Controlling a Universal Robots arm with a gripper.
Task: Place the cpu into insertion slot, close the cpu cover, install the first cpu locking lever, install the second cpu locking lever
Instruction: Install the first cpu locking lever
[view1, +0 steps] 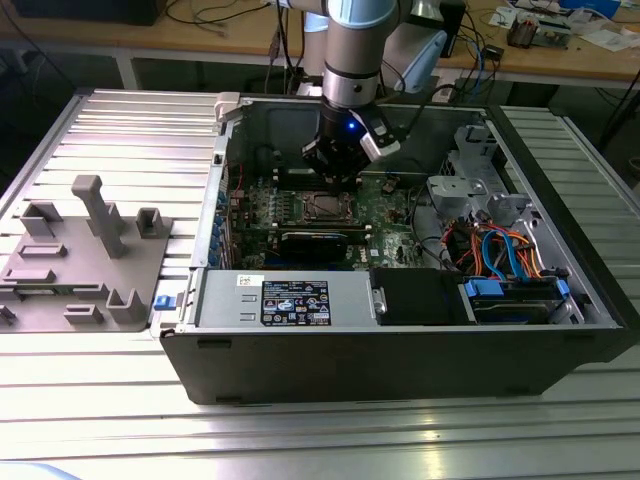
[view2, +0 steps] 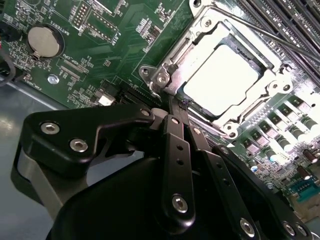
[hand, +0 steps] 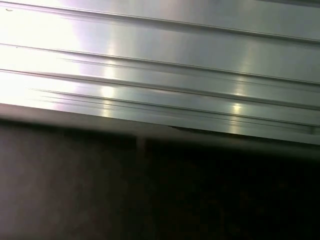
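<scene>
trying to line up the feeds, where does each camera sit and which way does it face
Exterior view: off the arm, above the table's front, looking down into the open computer case; the arm and gripper hang over the cpu.
Second wrist view: on the wrist, looking along the fingers, which are closed together, at the cpu under the cpu cover.
First wrist view: on the arm, facing ribbed metal above a dark surface.
Shared: exterior and second wrist views both show gripper, cpu and green board.
</scene>
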